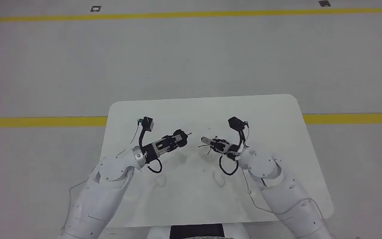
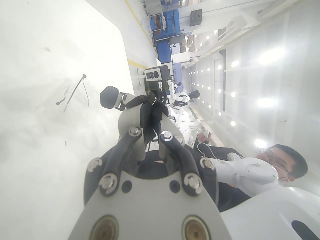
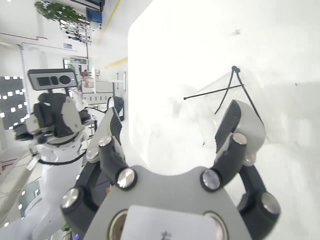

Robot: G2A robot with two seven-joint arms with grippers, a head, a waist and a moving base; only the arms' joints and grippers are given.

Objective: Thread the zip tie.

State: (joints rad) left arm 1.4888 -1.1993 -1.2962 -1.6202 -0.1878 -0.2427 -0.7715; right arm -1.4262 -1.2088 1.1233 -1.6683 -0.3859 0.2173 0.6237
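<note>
The left gripper [image 2: 150, 101] hangs near the desk's [image 1: 268, 113] middle, at 9 o'clock from the right gripper [image 3: 173, 118]. Its jaws are pressed together, and I cannot tell whether they pinch anything. The black zip tie [image 3: 228, 87] lies on the desk, perhaps crossed by a second strand, with one end hidden behind a right finger [image 3: 246, 116]. The right jaws stand wide apart.

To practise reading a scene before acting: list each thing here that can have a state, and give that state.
left gripper, shut, nothing seen between its fingers.
right gripper, open wide.
zip tie, lying loose on the table, in neither gripper; whether it is threaded cannot be told.
</note>
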